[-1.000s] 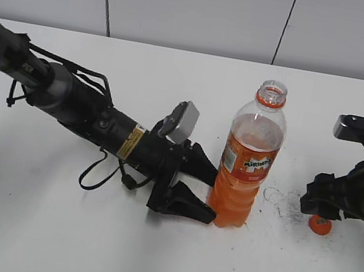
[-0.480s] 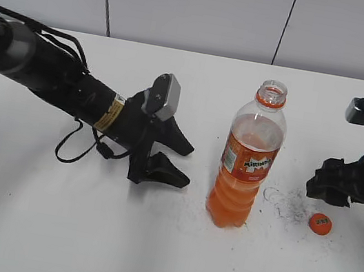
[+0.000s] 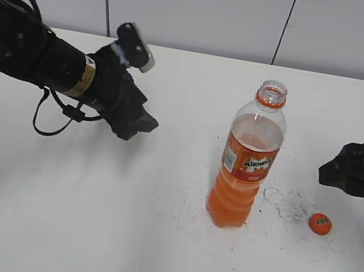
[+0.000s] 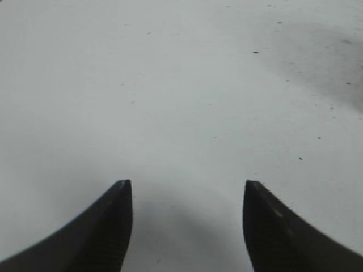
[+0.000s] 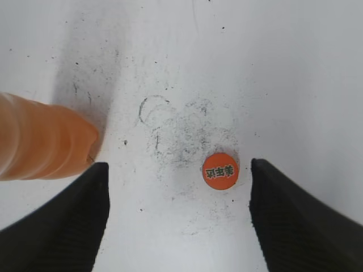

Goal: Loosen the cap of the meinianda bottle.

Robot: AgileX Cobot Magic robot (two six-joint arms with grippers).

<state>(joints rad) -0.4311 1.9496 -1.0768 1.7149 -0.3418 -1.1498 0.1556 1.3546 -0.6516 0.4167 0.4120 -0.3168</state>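
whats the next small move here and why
Probably just pull both arms clear: the cap already lies on the table beside the bottle, whose neck is bare, and the left gripper and right gripper are open, holding nothing.

Cap (image 3: 320,224) — right of bottle (image 3: 247,157)

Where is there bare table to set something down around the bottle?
Free: the near strip of table in front of the bottle, and the stretch between the bottle and the left gripper. Crowded: right of the bottle, where the cap lies on scuffed table below the open right gripper.
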